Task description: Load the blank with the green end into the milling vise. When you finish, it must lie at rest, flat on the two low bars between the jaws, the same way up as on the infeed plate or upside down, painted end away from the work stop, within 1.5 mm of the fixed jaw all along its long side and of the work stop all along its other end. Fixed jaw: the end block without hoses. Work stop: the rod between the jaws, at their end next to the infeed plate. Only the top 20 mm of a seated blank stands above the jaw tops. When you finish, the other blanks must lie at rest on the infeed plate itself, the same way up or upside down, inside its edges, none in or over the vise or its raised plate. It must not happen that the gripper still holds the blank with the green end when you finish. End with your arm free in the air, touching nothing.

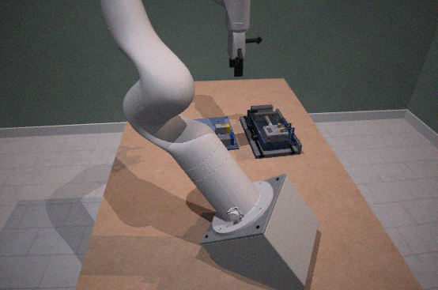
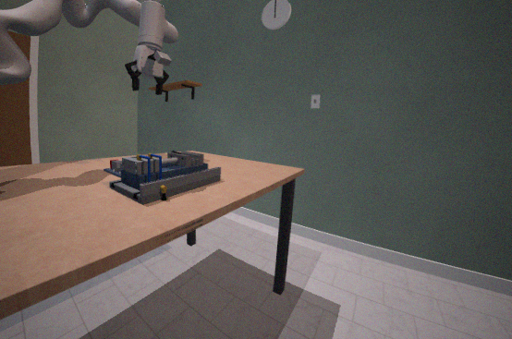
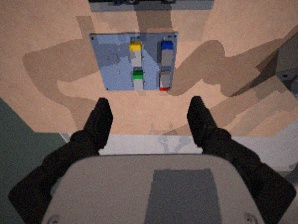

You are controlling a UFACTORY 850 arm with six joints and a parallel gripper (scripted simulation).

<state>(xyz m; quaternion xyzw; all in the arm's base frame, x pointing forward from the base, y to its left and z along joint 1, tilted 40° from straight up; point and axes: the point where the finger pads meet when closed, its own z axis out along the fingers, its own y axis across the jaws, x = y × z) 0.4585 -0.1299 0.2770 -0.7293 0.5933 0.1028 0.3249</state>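
In the wrist view the blue infeed plate lies far below me with several grey blanks. The blank with the green end (image 3: pixel 138 79) lies at the plate's near middle, with a yellow-ended blank (image 3: pixel 135 51) beyond it. A blue-ended blank (image 3: pixel 167 52) and a red-ended blank (image 3: pixel 164 80) lie to its right. My gripper (image 3: pixel 149 107) (image 2: pixel 147 83) is open and empty, high above the table. The milling vise (image 1: pixel 270 129) stands on its raised plate beside the infeed plate (image 1: pixel 213 129), with blue hoses on one jaw block.
The arm's grey base block (image 1: pixel 261 234) stands at the table's near end. The arm's lower link hides part of the infeed plate in the top view. A small wall shelf (image 2: pixel 177 87) hangs behind the gripper. The table edge shows below the plate in the wrist view.
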